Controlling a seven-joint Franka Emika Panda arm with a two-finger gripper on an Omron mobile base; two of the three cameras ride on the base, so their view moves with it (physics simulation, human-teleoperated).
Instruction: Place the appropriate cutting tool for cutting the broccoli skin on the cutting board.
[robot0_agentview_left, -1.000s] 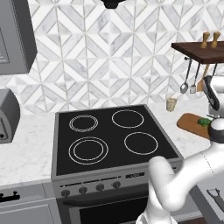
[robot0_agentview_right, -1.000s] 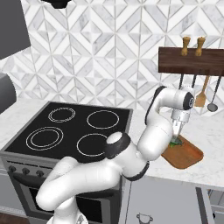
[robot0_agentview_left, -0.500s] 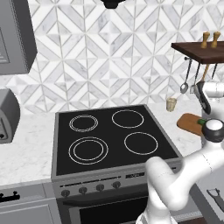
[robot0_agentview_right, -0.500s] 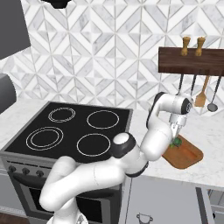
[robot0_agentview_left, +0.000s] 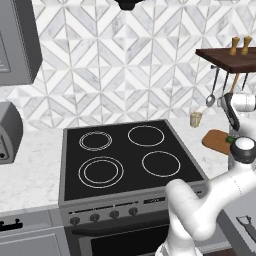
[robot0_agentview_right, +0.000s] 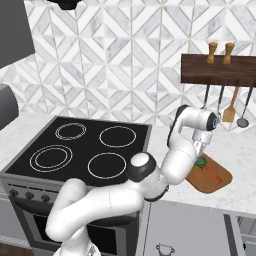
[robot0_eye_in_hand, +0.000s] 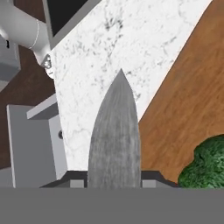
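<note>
The marble bench (robot0_eye_in_hand: 100, 48) is carrying the cutting board (robot0_eye_in_hand: 183, 100), the broccoli (robot0_eye_in_hand: 205, 164) is lying on that board just beside the pincer (robot0_eye_in_hand: 114, 177), and the pincer is hanging above the board's edge, clenching a grey knife (robot0_eye_in_hand: 114, 135) pointing away.

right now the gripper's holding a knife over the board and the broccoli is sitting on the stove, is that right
Not quite. The broccoli is not on the stove; it sits on the cutting board, as the hand view shows, with the right base view agreeing. The rest holds: the gripper grips a knife whose blade points out over the board's edge and the marble counter.
</note>
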